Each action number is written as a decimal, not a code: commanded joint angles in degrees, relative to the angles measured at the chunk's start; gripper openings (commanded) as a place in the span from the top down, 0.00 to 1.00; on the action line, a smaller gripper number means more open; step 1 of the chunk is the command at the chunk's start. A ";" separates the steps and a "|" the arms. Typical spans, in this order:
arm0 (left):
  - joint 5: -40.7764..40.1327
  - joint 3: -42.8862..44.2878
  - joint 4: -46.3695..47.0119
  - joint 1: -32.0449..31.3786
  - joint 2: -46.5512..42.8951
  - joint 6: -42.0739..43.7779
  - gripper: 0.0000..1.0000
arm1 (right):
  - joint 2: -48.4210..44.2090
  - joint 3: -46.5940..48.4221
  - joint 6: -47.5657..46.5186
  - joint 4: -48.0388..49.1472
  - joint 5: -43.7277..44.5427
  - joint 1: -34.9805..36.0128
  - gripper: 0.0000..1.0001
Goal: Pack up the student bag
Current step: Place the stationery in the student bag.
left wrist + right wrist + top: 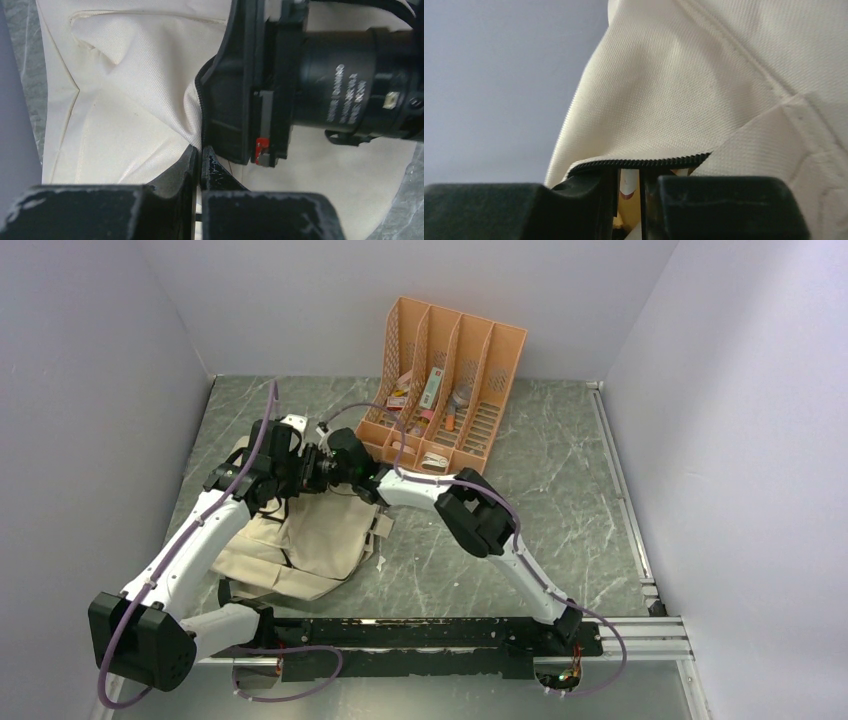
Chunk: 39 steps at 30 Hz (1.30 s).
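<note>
Pinch on the left side first: the left gripper [201, 167] is pressed tight together w/ a fold of the bag [125, 100] caught right at the zipper [201, 95] edge, so it seems to be holding the mouth up and open. The right gripper [641, 195] sits nose-to-nose w/ it at the same opening. Its fingers stand a sliver apart w/ a thin white-and-red card-like thing [629, 182] showing in the gap, but I can't tell whether they're clamping it or just letting go. Out from there, both arms meet over the far end of the bag, and the rest of it lies slumped flat on the left part of the table [560, 500], in front of the left arm and just beside the orange file rack [445, 380], which has a few small items in its slots. Handling, as I'd judge it: soft, limp cloth, light, no frame, so it folds and sags wherever it isn't held, and the mouth will prob. flop shut if that pinch lets go. The weave looks grippy enough, not slick, nothing fragile about it. Best hold is the stitched zipper edge or a seam, where the cloth is doubled and won't slide out; a grab mid-panel would only bunch up loose cloth. One arm needs to keep the lip up while the other feeds things in, and pulling hard would likely drag the whole bag across the table, not open it.
</note>
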 commanded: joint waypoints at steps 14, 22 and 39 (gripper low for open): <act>1.53 0.89 2.13 -0.30 -0.63 -0.49 0.95 | -9.61 -8.11 -14.82 -2.94 4.94 0.99 0.59; 0.40 0.75 2.20 -0.30 -0.37 -0.31 0.95 | -23.33 -23.29 -24.28 -2.30 10.27 0.16 0.59; 1.31 -0.09 3.84 -0.30 0.62 -0.53 0.95 | -45.20 -44.75 -34.91 -16.96 42.51 -1.23 0.58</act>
